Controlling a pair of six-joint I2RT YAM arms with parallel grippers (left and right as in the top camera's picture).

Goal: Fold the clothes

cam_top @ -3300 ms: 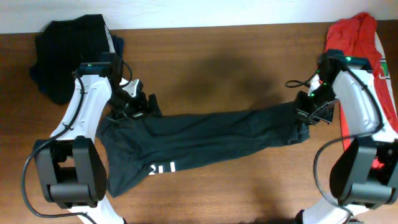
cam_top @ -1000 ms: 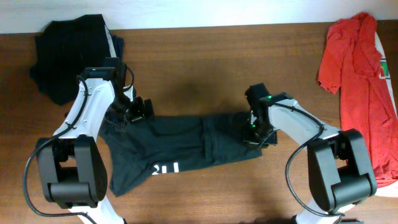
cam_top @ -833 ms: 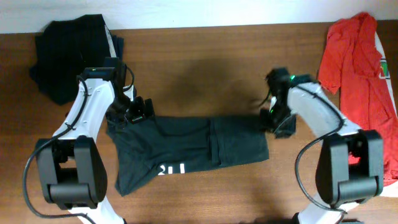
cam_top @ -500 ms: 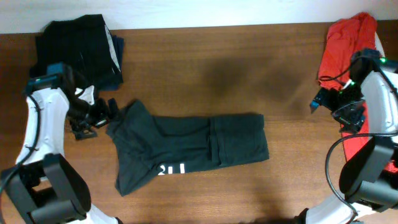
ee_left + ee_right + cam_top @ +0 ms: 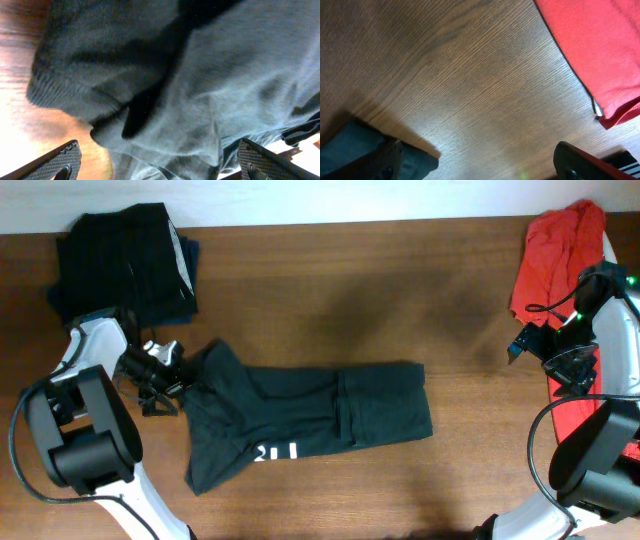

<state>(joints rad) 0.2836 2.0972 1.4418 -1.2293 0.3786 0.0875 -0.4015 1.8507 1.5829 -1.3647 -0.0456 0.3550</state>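
1. Wooden table (image 5: 330, 270), brown, with all the items below on it.
2. Dark T-shirt (image 5: 310, 420), charcoal, lying lengthwise across the middle of the table. Its right end is doubled over to a straight edge and its left end is rumpled and bunched.
3. Red shirt (image 5: 555, 250), loose and unfolded, spread along the far right edge of the table, well apart from the T-shirt.
4. Folded dark garments (image 5: 120, 255), a stack at the far left corner, near the T-shirt's left end but not touching it.
5. Right gripper (image 5: 528, 345), fingers spread wide and holding nothing. It is over bare wood between the T-shirt and the red shirt.
6. Left gripper (image 5: 162, 380), fingers spread wide, right at the T-shirt's bunched left end. Its wrist camera is filled with grey cloth, and no grip on it is seen.
7. White lettering (image 5: 272, 452), on the T-shirt's near edge.
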